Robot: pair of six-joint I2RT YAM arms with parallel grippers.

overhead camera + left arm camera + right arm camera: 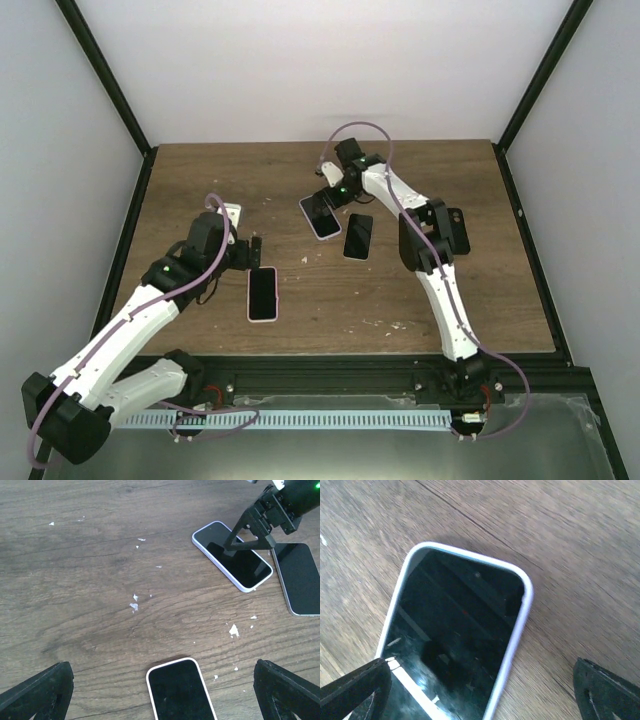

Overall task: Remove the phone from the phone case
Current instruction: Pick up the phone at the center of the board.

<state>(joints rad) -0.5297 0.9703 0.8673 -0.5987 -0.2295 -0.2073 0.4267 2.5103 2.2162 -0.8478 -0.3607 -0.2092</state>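
A phone in a lavender case (320, 216) lies screen up at the table's middle back; it also shows in the left wrist view (232, 555) and fills the right wrist view (455, 640). My right gripper (331, 196) is open just above its far end, one finger over the screen (355, 690) and one over bare wood (607, 692), holding nothing. A second phone in a pinkish-white case (262, 293) lies in front of my left gripper (254, 252), which is open and empty; the phone's top end shows between its fingers (180, 690).
A bare dark phone (358, 236) lies screen up just right of the lavender-cased one, also seen in the left wrist view (298, 577). Small white flecks (134, 605) are scattered on the wooden table (200, 190). Black frame posts stand at the back corners.
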